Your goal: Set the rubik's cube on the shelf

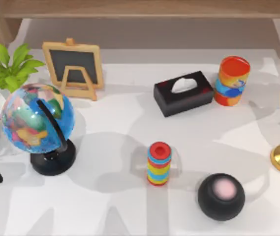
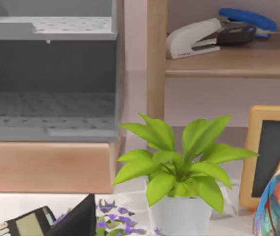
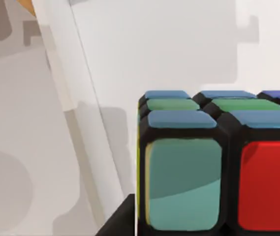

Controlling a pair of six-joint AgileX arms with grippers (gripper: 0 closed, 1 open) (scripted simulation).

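The top camera looks down at a slant on the table (image 1: 130, 162). The left wrist camera sits low, facing the shelf (image 2: 228, 61) across the plant (image 2: 179, 167), which both views share. The right wrist camera presses close against the rubik's cube (image 3: 218, 162).

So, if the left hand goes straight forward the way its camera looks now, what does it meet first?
Probably the potted plant, which stands directly ahead in the left wrist view. Behind it are the shelf post and the grey tray, though depth is hard to judge.

Simulated office desk: stapler (image 2: 195, 38), globe (image 1: 36, 120).
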